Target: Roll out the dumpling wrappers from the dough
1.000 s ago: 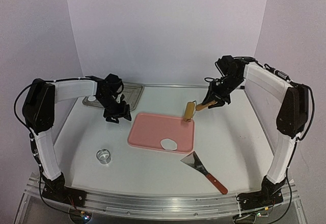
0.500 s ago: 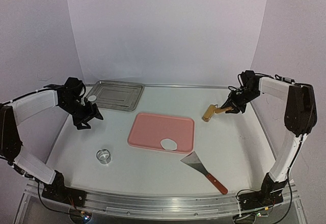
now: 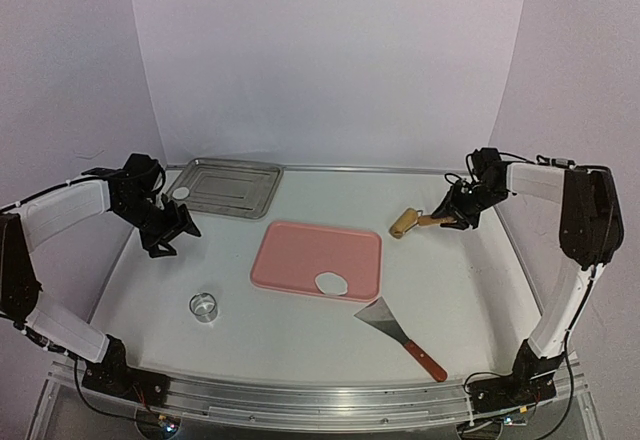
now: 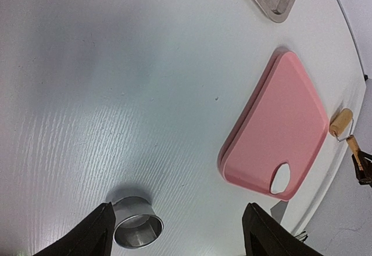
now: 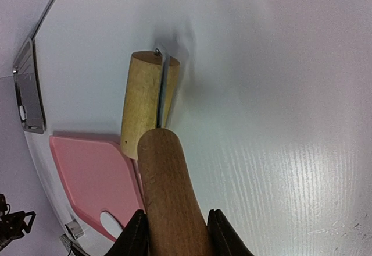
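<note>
A white dumpling wrapper (image 3: 331, 283) lies at the near edge of the pink board (image 3: 318, 258). A second white disc (image 3: 181, 193) lies in the metal tray (image 3: 228, 188). My right gripper (image 3: 455, 217) is shut on the brown handle of the wooden roller (image 3: 403, 224), which is low over the table right of the board. In the right wrist view the handle (image 5: 168, 192) sits between my fingers, with the roller head (image 5: 144, 102) beyond. My left gripper (image 3: 165, 230) is open and empty, left of the board. In its wrist view (image 4: 180, 238) it is above the ring cutter (image 4: 138, 224).
The metal ring cutter (image 3: 204, 306) stands near the front left. A metal scraper with a red handle (image 3: 400, 330) lies at the front right of the board. The tray is at the back left, against the wall.
My right gripper carried the roller from the board's back right corner to the right and down toward the table. My left gripper drew away from the board to the left.
</note>
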Robot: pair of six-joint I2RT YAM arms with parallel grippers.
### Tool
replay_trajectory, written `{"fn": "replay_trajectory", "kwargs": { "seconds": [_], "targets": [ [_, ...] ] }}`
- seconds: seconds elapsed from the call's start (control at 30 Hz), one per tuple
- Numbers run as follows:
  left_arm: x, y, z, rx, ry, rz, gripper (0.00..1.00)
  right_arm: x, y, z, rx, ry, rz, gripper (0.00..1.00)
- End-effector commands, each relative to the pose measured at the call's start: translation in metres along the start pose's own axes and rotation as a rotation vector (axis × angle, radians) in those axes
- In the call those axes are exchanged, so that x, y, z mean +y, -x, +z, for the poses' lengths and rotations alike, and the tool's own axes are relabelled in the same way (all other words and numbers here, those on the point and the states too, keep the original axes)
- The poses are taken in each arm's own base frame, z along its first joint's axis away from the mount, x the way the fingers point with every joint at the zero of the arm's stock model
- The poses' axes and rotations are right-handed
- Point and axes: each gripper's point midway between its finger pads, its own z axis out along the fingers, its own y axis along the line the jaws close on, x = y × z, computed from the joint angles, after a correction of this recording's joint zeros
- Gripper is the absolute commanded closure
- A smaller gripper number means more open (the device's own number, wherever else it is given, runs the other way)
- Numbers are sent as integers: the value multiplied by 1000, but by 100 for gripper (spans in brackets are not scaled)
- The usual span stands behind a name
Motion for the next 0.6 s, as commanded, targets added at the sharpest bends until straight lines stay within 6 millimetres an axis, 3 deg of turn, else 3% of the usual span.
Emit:
{"fn": "replay_trajectory", "kwargs": {
  "seconds": [0.0,0.17,0.4,0.57],
  "targets": [
    [19,-11,10,41,57,-22,23,-40,-12,10,14,-168,-31,62],
    [32,-21,13,66,95,-28,23,-50,-11,10,6,-211,-49,54],
    [42,-34,16,95,104,-54,22,-68,-8,3,-36,-318,-81,34],
    [55,-39,17,78,135,-75,22,-83,-2,-12,-100,-423,-80,11]
  ]
}}
